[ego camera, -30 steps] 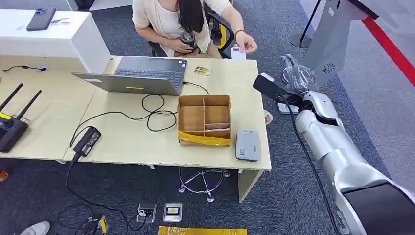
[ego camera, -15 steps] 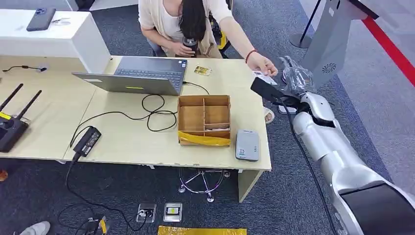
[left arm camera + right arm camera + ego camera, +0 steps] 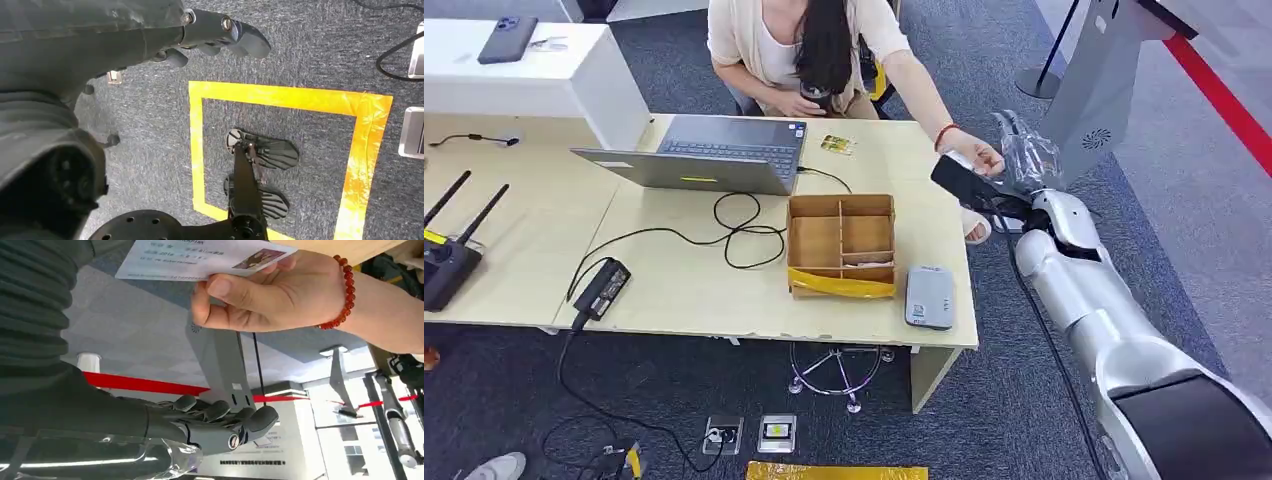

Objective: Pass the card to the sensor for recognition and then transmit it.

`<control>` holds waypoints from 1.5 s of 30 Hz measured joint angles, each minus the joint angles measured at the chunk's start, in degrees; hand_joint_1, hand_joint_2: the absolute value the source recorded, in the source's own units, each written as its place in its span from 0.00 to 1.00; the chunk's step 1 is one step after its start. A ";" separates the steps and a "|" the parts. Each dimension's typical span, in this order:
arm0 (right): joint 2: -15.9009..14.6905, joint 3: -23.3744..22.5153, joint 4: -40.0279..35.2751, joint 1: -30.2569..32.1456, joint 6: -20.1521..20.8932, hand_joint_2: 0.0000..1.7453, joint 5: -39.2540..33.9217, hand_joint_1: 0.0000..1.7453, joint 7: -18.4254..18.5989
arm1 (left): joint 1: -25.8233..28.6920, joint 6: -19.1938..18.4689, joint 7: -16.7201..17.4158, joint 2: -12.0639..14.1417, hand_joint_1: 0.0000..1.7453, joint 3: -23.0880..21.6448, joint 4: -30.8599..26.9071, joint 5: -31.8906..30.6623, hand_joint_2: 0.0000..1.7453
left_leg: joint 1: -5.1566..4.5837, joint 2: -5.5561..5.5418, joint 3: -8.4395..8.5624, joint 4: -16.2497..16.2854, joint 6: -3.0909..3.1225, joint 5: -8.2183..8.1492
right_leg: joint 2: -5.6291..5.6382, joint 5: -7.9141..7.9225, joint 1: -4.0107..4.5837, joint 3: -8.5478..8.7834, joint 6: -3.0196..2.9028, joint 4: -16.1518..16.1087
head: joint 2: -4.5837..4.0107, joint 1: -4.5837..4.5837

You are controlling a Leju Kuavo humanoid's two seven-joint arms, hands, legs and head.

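Observation:
A person's hand [image 3: 977, 157] holds a white card [image 3: 200, 257] out beside my right hand [image 3: 1024, 155], past the table's right edge. In the right wrist view the person's fingers [image 3: 270, 295] pinch the card, and my own dark fingers [image 3: 220, 420] lie spread a little apart from it, holding nothing. The grey card sensor [image 3: 929, 296] lies flat on the table's front right corner, well away from that hand. My left hand [image 3: 210, 35] hangs over the carpet with its fingers loosely extended and nothing in them.
A compartmented cardboard box [image 3: 841, 243] stands just left of the sensor. A laptop [image 3: 699, 155], loose cables, a power adapter [image 3: 602, 288] and a router [image 3: 449, 255] lie on the wooden table [image 3: 684, 300]. A grey kiosk [image 3: 1104, 80] stands behind my right hand.
The person has reached right across the table corner, bringing the card up to my right hand. My right arm has shifted slightly toward the table.

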 joint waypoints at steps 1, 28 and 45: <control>0.13 0.00 0.00 0.01 -0.30 1.00 -0.17 1.00 0.00 | 0.00 0.00 0.00 0.00 0.00 0.00 0.00 0.00 0.00 | 0.00 0.00 0.00 0.00 0.00 0.00 | 0.00 0.00 0.00 -0.01 0.00 0.00 | 0.00 -0.02; 0.68 0.00 0.00 1.69 -2.01 1.00 -1.94 1.00 -1.99 | 0.22 0.02 0.00 0.11 0.00 -0.92 0.00 0.20 0.00 | 0.00 0.00 0.00 0.00 0.00 0.00 | 0.00 0.00 0.00 -0.01 0.00 0.00 | 0.02 0.00; -1.66 0.07 -0.04 10.88 -1.90 1.00 -3.45 1.00 -6.01 | 2.33 0.74 0.59 0.11 0.00 -0.92 0.00 0.59 0.00 | 0.00 0.02 -0.01 0.01 -0.01 -0.01 | 0.01 -0.01 0.00 -0.04 -0.01 -0.02 | 0.00 -0.02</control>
